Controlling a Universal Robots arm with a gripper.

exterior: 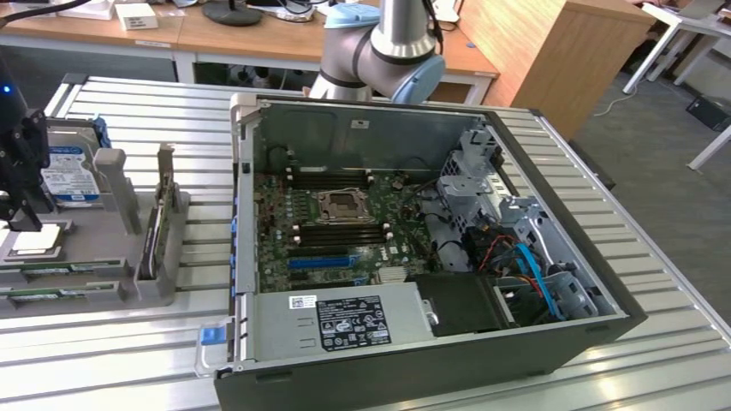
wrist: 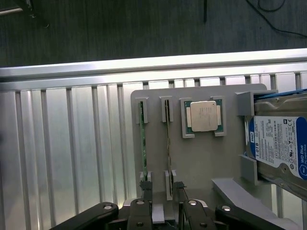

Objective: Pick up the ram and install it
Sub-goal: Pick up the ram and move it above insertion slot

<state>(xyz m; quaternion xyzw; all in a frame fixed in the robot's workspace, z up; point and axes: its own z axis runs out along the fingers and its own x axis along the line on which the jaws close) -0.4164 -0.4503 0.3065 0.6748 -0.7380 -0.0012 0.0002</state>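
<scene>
Two ram sticks stand on edge in slots of the grey holder [wrist: 201, 167]: one ram stick [wrist: 168, 139] and a second [wrist: 142, 143]. In the exterior view they show as thin green strips [exterior: 57, 274] at the holder's front. My gripper [wrist: 162, 188] hangs above the holder, open, with nothing between its fingers [wrist: 178, 188]. The nearer stick runs into the gap between them, and the other lines up with one fingertip. In the exterior view the gripper [exterior: 23, 218] is at the far left, over the holder.
On the holder also sit a CPU chip [wrist: 205, 116], a blue-labelled hard drive [wrist: 280, 146] and an upright card [exterior: 154, 231]. The open computer case [exterior: 514, 128] fills the exterior view's middle, with motherboard memory slots [exterior: 337, 229] beside the CPU socket [exterior: 339, 204]. The arm's base [exterior: 389, 51] stands behind it.
</scene>
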